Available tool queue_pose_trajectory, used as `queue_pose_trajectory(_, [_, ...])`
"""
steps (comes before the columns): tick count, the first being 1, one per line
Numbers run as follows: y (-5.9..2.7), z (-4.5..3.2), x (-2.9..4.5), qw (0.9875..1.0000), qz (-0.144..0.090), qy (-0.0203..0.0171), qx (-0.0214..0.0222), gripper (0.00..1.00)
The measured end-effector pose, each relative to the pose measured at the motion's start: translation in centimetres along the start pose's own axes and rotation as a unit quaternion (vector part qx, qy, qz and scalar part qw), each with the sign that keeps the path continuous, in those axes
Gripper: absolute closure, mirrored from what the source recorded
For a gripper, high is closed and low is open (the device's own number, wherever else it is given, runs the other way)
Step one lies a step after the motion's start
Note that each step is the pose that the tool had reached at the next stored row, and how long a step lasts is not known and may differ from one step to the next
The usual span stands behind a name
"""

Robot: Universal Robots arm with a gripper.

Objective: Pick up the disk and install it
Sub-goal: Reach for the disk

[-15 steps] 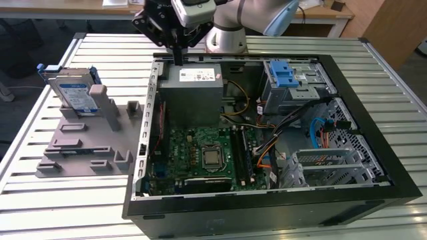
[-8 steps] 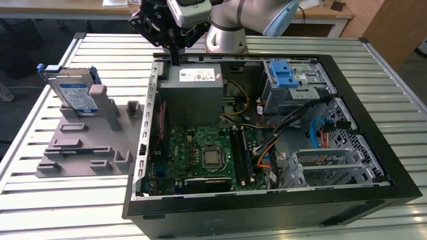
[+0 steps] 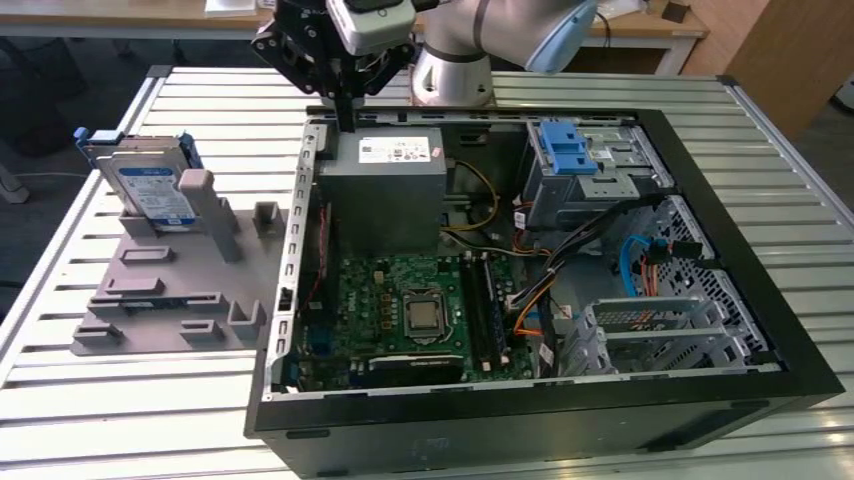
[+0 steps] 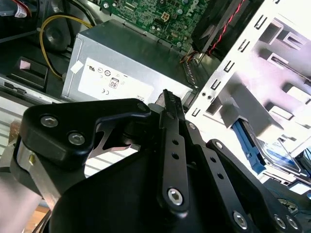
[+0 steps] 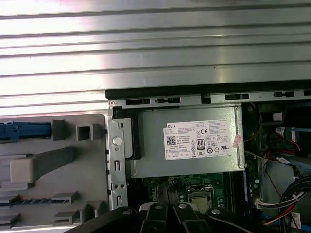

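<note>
Claw (image 3: 347,120) first: its black fingers are pressed together into one narrow tip and pinch nothing. It hangs from the arm (image 3: 461,50) and points down over the far end of the open computer case (image 3: 534,425). There it is just above the grey power supply box (image 3: 387,190), close to the case wall on the exterior view's left. Whether the tip touches the box I cannot tell. In the second wrist view the claw (image 4: 167,97) lies across the white-labelled face of the power supply box (image 4: 121,58). In the first wrist view the claw (image 5: 168,208) shows its two fingers side by side, with the power supply box (image 5: 189,145) beyond them.

Deeper inside the case, past the box, lies the green motherboard (image 3: 400,310). Toward the exterior view's right stands a grey metal cage (image 3: 601,175) with a blue latch (image 3: 567,150) on top.

Outside the case, on the exterior view's left, a grey plastic holder (image 3: 174,290) rests on the slatted metal surface (image 3: 134,400). The disk (image 3: 144,185) stands on edge in the far end of that holder. It is framed by its blue carrier bracket and its blue-and-white label faces outward. It is well apart from the claw, with the case wall between them. The second wrist view catches the disk (image 4: 279,160) beyond the case wall, and the first wrist view shows the disk's (image 5: 22,131) blue edge in the holder (image 5: 58,170)
</note>
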State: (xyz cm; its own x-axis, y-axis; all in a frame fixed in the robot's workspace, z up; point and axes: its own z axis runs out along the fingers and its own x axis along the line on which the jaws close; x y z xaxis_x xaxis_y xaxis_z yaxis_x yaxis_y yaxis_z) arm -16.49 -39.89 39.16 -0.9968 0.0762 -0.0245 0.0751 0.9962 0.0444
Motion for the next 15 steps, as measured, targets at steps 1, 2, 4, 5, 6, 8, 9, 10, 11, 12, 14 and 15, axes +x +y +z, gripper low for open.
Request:
queue_pose_trajectory(1, [0.00, 0.00, 0.05, 1.0000, 0.000, 0.0000, 0.0000, 0.89])
queue_pose_trajectory(2, [-0.01, 0.01, 0.10, 1.0000, 0.000, 0.0000, 0.0000, 0.89])
queue_pose_trajectory(4, [-0.02, 0.02, 0.21, 1.0000, 0.000, 0.0000, 0.0000, 0.89])
queue_pose_trajectory(5, [-0.02, 0.02, 0.27, 1.0000, 0.000, 0.0000, 0.0000, 0.89])
queue_pose_trajectory(6, [-0.02, 0.02, 0.31, 1.0000, 0.000, 0.0000, 0.0000, 0.89])
queue_pose_trajectory(8, [-0.03, 0.03, 0.42, 1.0000, 0.000, 0.0000, 0.0000, 0.89])
queue_pose_trajectory(9, [-0.04, 0.04, 0.48, 1.0000, 0.000, 0.0000, 0.0000, 0.89])
queue_pose_trajectory(10, [-0.04, 0.04, 0.53, 1.0000, 0.000, 0.0000, 0.0000, 0.89])
queue_pose_trajectory(11, [-0.05, 0.05, 0.59, 1.0000, 0.000, 0.0000, 0.0000, 0.89])
queue_pose_trajectory(12, [-0.05, 0.05, 0.65, 1.0000, 0.000, 0.0000, 0.0000, 0.89])
queue_pose_trajectory(14, [-0.06, 0.05, 0.78, 1.0000, 0.000, 0.0000, 0.0001, 0.89])
queue_pose_trajectory(15, [-0.07, 0.05, 0.85, 1.0000, 0.000, 0.0000, 0.0001, 0.89])
